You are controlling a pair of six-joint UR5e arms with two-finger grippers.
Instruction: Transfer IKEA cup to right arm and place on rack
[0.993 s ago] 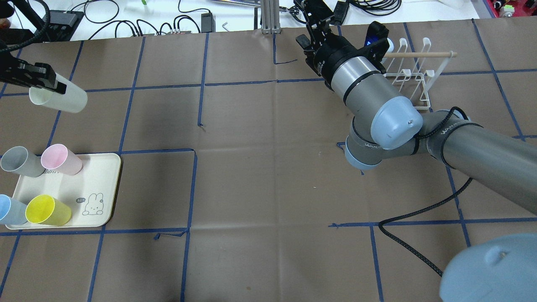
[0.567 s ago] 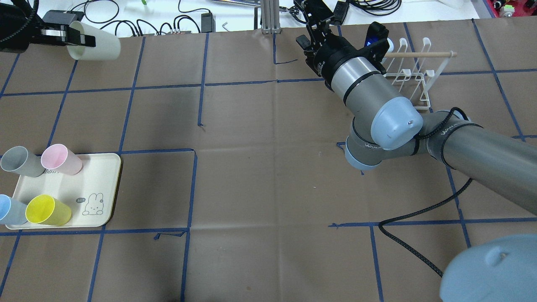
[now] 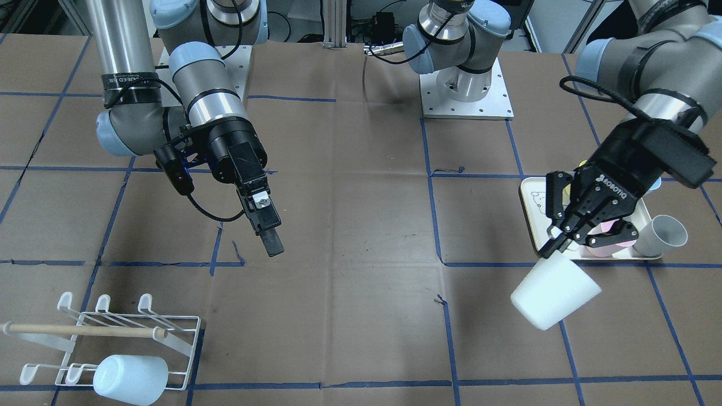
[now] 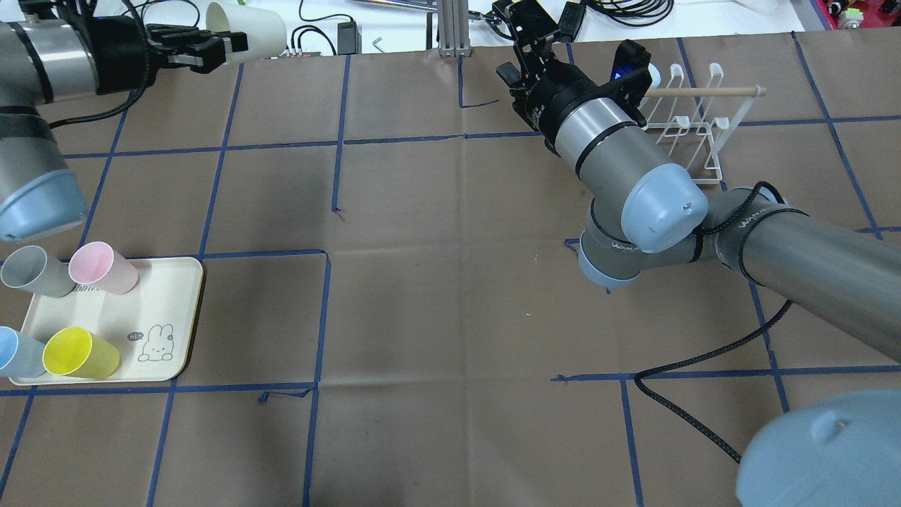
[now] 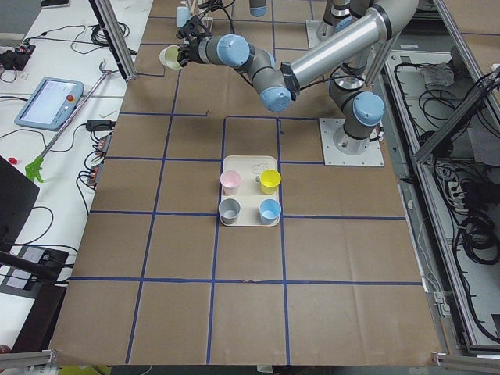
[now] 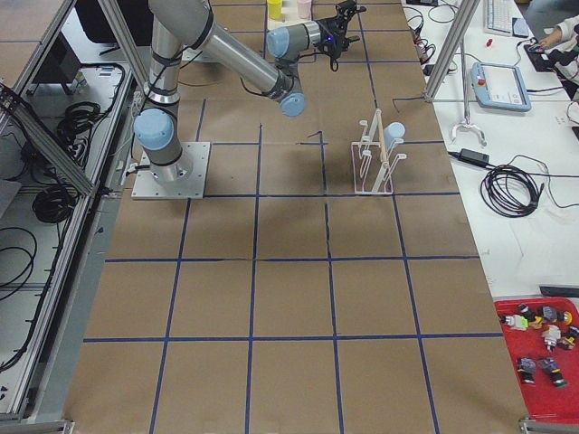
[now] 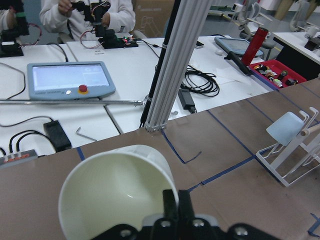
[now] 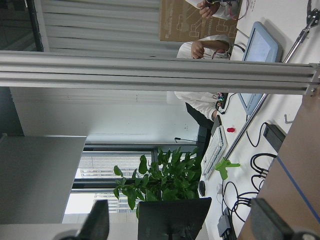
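As right claw (image 3: 274, 242) hovers, left claw (image 3: 557, 242) (gripping cup (image 3: 555, 290)) swung inward.

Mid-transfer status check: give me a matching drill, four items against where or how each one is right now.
Items:
1. white cup
2. pale blue cup
3. yellow cup
4. right gripper

States:
A. standing on the tray
B. open, holding nothing
C. on the rack
D. held by the left gripper

Pairs: 1-D, 2-C, 3-A, 4-B

Open stretch of worktop (image 3: 350, 237) between the left hand (image 3: 558, 245) with its cup (image 3: 555, 290) and the right hand (image 3: 272, 242), edged by post (image 4: 451, 28), rack (image 3: 84, 330) and tray (image 3: 533, 217).
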